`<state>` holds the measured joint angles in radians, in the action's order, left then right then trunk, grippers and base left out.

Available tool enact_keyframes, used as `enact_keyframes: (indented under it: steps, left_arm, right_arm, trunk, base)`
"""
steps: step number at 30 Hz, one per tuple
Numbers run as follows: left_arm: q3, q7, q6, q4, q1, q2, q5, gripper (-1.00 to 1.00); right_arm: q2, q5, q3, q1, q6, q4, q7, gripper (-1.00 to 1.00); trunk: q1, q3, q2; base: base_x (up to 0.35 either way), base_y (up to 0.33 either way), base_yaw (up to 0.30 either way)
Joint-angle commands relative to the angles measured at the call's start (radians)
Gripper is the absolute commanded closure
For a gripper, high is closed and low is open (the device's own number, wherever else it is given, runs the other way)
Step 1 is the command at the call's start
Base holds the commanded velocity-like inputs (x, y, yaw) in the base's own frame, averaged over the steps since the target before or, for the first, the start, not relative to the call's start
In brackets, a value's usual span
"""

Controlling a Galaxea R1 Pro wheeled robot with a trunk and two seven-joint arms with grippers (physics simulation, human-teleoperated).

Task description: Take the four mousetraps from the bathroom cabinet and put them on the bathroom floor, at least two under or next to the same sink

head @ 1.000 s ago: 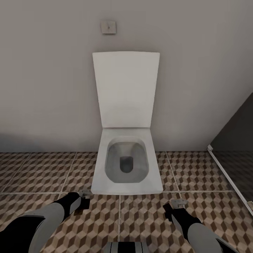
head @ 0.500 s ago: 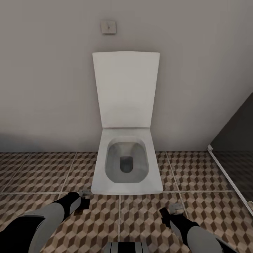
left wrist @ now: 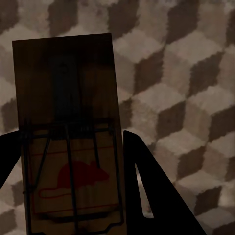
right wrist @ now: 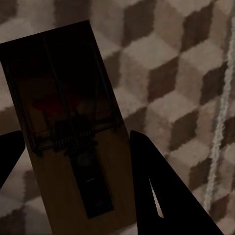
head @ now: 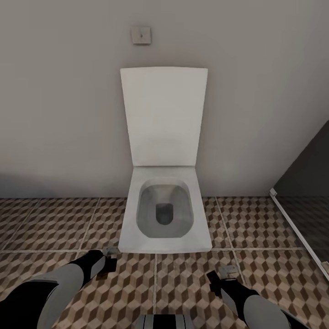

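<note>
White wall-hung toilet (head: 164, 214) (lid up) against plain grey wall (head: 59, 114)

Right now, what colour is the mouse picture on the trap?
Red, on the mousetrap, clearest in the left wrist view.

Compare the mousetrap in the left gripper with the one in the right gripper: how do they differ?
The left mousetrap shows its red mouse print at the gripper end, bare board outward; the right mousetrap is reversed, red patch outward. The left sits squarer to its fingers; the right looks skewed. Both are held above the bathroom floor.

No readable text; the mousetrap (left wrist: 68, 142) bears a red mouse emblem.
</note>
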<state>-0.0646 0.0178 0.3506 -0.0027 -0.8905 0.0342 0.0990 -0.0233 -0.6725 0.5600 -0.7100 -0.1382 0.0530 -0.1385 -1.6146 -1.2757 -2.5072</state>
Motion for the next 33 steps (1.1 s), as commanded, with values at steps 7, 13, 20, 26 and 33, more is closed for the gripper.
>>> enact_keyframes:
  steps: [7,13,20,26,33]
  left_arm:
    - [-0.007,0.001,-0.001,0.0,0.014,0.0,0.006,1.0]
    - [-0.007,0.001,-0.003,0.0,0.024,0.001,0.007,1.0]
    - [-0.007,0.001,-0.005,0.0,0.025,0.001,0.006,1.0]
    - [-0.006,0.001,-0.005,0.0,0.025,0.004,0.007,1.0]
    - [-0.006,0.001,-0.005,-0.001,0.025,0.004,0.007,1.0]
  right_arm:
    - [0.003,-0.009,0.006,0.0,-0.005,-0.001,-0.007,1.0]
    - [0.006,-0.009,0.006,0.0,-0.003,-0.001,-0.007,1.0]
    - [0.01,-0.012,0.006,0.0,0.005,-0.001,-0.001,1.0]
    - [0.011,-0.016,0.006,0.0,0.013,0.0,0.004,1.0]
    - [0.011,-0.015,0.006,0.0,0.014,0.0,0.004,1.0]
  trunk:
    - [0.0,-0.001,0.0]
    - [0.0,-0.001,0.0]
    - [0.0,-0.001,0.0]
    - [0.0,-0.001,0.0]
    - [0.0,-0.001,0.0]
  base:
    - [0.0,0.0,0.0]
    - [0.0,0.0,0.0]
    - [0.0,0.0,0.0]
    - [0.0,0.0,0.0]
    - [0.0,0.0,0.0]
